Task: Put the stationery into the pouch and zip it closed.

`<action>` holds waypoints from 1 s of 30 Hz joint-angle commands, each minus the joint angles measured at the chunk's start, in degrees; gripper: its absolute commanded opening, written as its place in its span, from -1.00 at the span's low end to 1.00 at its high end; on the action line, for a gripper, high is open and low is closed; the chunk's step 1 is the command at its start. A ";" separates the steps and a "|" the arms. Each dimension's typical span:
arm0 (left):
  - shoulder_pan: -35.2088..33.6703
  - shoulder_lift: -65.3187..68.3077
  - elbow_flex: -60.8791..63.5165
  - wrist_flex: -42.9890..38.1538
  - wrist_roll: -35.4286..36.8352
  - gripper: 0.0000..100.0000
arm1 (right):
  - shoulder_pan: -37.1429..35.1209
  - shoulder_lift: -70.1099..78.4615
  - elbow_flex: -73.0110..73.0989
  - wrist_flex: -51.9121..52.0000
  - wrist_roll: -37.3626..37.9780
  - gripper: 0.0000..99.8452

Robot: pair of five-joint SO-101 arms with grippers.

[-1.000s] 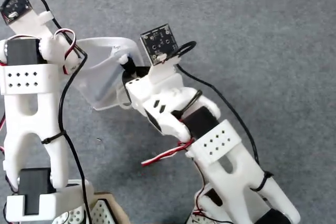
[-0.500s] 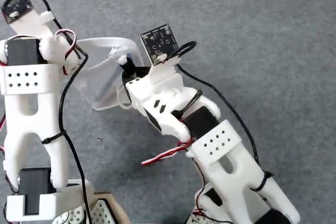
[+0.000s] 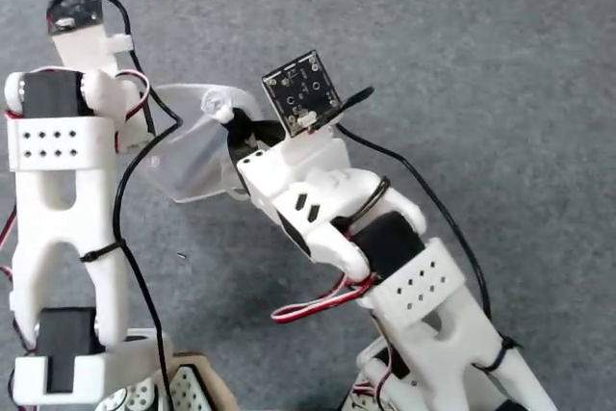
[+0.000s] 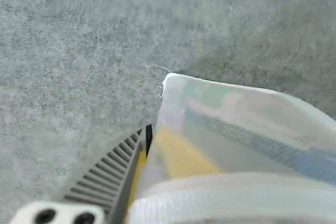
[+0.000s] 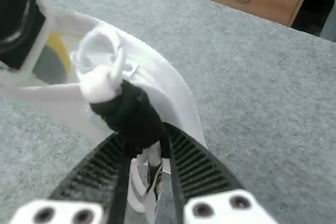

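Translucent, frosted soft-plastic pouch [image 4: 236, 119] with white woven cloth edging lies on a table [image 3: 500, 74] covered in matt, rough grey felt.

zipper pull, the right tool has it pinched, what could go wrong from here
1. The right tool pinches the black zipper pull only near its tips, so the pull may slip free once tension builds.
2. The left tool sits at the end of the pouch, and how firmly it holds is not visible. With a weak hold, the pouch would likely drag along with the pull instead of zipping shut.
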 commanded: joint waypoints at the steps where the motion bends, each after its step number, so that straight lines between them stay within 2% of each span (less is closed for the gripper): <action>1: 1.98 -3.69 1.80 0.44 -1.67 -0.91 | 0.62 -2.33 -6.46 1.05 0.26 -0.98; 10: 1.98 -16.70 -0.40 0.35 -1.67 -0.86 | 0.53 -2.33 -8.57 1.41 0.26 -0.98; 19: 1.89 -19.08 0.13 0.44 -6.42 -0.85 | 0.44 -2.15 -8.48 1.49 0.26 -0.98; 25: 1.54 -19.16 -0.13 0.53 -3.87 -0.56 | 0.44 -2.07 -8.22 1.49 0.26 -0.98; 30: 1.98 -19.16 -0.48 0.53 -2.81 -0.53 | 0.44 -1.89 -8.13 1.49 0.26 -0.98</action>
